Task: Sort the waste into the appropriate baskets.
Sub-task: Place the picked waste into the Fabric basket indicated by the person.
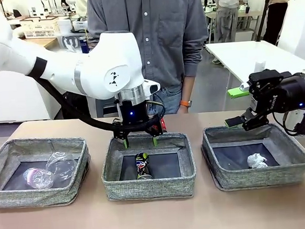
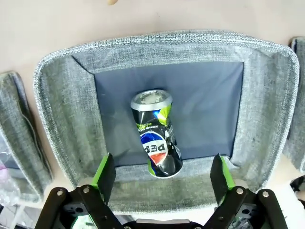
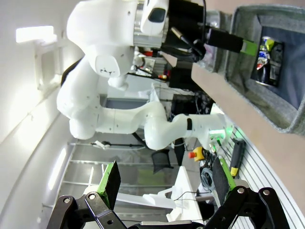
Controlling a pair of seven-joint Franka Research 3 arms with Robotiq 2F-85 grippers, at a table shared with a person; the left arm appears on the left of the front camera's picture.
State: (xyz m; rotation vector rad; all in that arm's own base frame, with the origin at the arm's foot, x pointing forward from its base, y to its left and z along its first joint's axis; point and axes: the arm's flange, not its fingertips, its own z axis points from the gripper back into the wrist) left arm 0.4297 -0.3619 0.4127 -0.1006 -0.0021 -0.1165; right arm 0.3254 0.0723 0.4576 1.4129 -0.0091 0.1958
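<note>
Crushed black printed can (image 1: 142,165) is seen lying in middle grey woven fabric basket (image 1: 149,187), frame centre; left gripper (image 1: 140,142) is spread above it, right gripper (image 1: 239,107) spread, empty.

baskets: three grey woven bins in a row, one directly under the left gripper (image 1: 140,142), one to each side of it; middle basket (image 1: 111,176), left basket (image 1: 1,196), right basket (image 1: 297,163)
crushed cans: one, the black printed can (image 1: 142,165), lying below the left gripper's spread fingers
clear plastic items: two, a cup (image 1: 61,164) and a bottle (image 1: 37,177), together in the left basket
paper balls: one, white (image 1: 257,160), in the basket below the right gripper (image 1: 241,106)
grippers: two
people at the table: one (image 1: 152,30)
</note>
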